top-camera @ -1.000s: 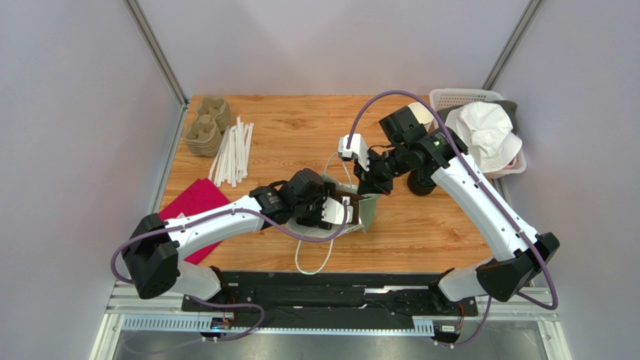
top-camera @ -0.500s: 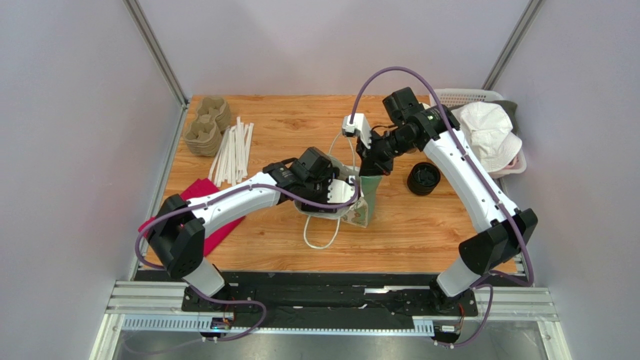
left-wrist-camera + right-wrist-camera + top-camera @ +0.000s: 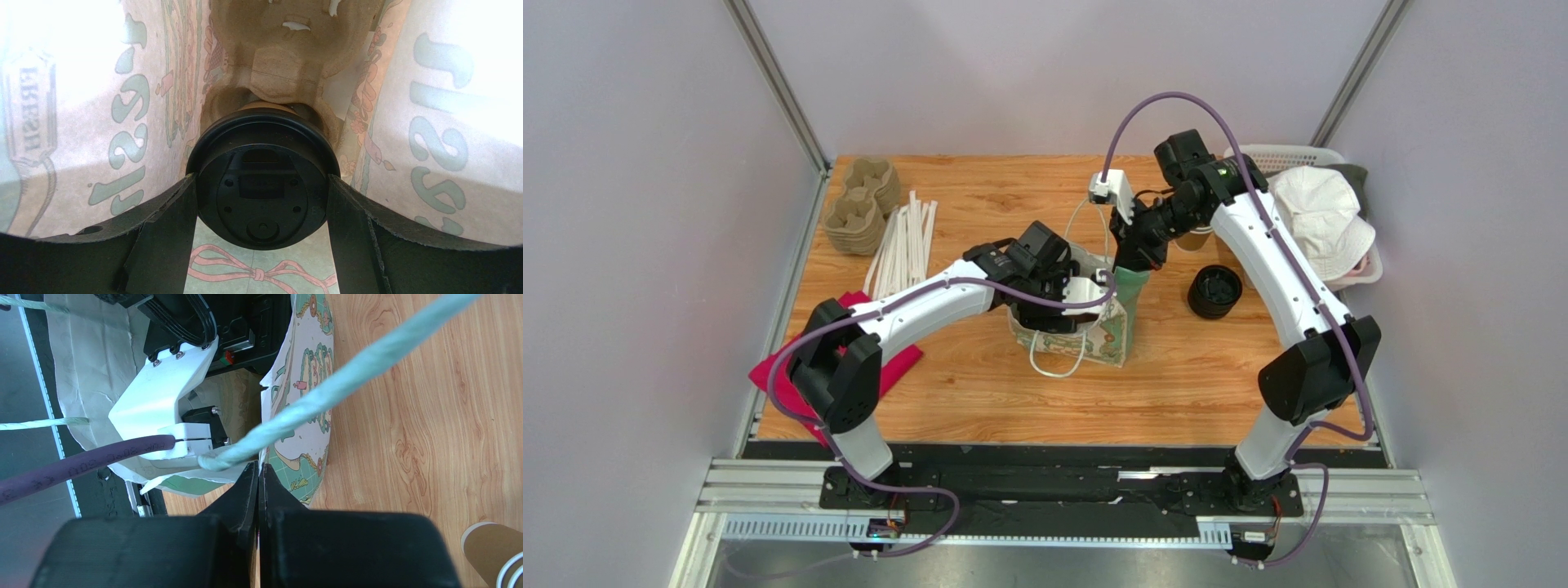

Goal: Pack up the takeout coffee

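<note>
In the left wrist view the takeout coffee (image 3: pixel 263 177) shows its round black lid, with a strip of brown cup above it. My left gripper (image 3: pixel 263 205) is shut on it, one finger (image 3: pixel 167 229) against each side of the lid. Both are inside the printed paper bag (image 3: pixel 1103 328), above a brown pulp carrier (image 3: pixel 283 61) at the bag's bottom. From the top view the coffee is hidden by the bag and my left wrist (image 3: pixel 1053 272). My right gripper (image 3: pixel 259 473) is shut on the bag's top edge (image 3: pixel 305 410), beside its pale green handle cord (image 3: pixel 344 386).
A stack of black lids stands right of the bag, and a brown cup (image 3: pixel 491 551) stands near it. Pulp carriers (image 3: pixel 857 208) and white sticks (image 3: pixel 903 245) are at the back left. A red cloth (image 3: pixel 830 343) lies front left. A basket (image 3: pixel 1271 157) holds a white hat.
Both arms have moved away from the near edge, taking the bag along. The bag has gone from leaning to standing more upright, with my left gripper still inside it.
</note>
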`<state>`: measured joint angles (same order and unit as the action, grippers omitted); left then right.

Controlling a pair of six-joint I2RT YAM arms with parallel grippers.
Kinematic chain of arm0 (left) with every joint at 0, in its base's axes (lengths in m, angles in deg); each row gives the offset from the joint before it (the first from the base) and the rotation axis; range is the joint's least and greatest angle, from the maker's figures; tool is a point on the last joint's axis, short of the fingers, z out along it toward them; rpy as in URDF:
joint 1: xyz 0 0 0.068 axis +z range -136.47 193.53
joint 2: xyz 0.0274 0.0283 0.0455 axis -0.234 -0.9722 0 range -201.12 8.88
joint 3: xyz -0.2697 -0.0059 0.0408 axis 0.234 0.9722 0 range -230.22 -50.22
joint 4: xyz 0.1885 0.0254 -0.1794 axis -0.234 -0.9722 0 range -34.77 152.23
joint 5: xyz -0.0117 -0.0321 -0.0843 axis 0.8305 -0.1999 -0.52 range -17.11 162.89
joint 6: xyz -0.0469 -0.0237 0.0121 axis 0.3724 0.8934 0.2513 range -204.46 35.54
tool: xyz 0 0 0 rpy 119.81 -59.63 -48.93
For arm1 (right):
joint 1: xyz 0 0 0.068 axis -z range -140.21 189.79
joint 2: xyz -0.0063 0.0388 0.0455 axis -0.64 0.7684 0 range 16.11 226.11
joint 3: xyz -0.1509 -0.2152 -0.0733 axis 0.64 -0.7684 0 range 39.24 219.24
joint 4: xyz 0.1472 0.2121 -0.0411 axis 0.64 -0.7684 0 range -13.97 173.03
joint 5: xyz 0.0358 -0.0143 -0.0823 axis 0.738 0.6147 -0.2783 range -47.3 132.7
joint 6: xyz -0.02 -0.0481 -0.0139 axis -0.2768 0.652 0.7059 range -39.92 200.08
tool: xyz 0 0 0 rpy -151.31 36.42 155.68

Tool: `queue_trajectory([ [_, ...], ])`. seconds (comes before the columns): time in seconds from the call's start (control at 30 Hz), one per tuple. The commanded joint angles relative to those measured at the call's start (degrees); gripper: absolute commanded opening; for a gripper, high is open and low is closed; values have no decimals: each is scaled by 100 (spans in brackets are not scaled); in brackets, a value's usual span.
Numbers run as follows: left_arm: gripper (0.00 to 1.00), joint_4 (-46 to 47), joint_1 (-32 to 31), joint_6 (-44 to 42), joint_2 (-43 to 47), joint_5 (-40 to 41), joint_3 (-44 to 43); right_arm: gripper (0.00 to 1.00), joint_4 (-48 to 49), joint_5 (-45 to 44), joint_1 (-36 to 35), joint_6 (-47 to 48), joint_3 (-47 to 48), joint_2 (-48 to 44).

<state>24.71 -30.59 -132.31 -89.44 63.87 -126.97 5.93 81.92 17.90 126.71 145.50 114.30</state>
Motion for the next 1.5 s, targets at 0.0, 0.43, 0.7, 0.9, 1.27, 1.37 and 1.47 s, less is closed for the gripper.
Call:
queue_trajectory([
  [0.0,0,-801,88,-110,-784,93,433,0,-930,6,36,223,106,174],
  [0.43,0,-634,105,-268,-1303,409,740,0,-956,-11,88,373,141,376],
  [0.7,0,-467,105,-233,-1496,506,890,0,-982,-20,88,426,185,481],
  [0.9,0,-458,114,-259,-1497,524,978,0,-1035,-29,97,496,255,534],
  [1.27,0,-1134,105,-145,-1084,357,600,0,-1588,419,88,698,589,552],
  [1.37,0,-1441,105,-110,-926,339,521,0,-1826,639,80,707,729,561],
  [1.47,1,-1574,105,-31,-873,383,398,0,-1826,692,53,654,660,491],
])
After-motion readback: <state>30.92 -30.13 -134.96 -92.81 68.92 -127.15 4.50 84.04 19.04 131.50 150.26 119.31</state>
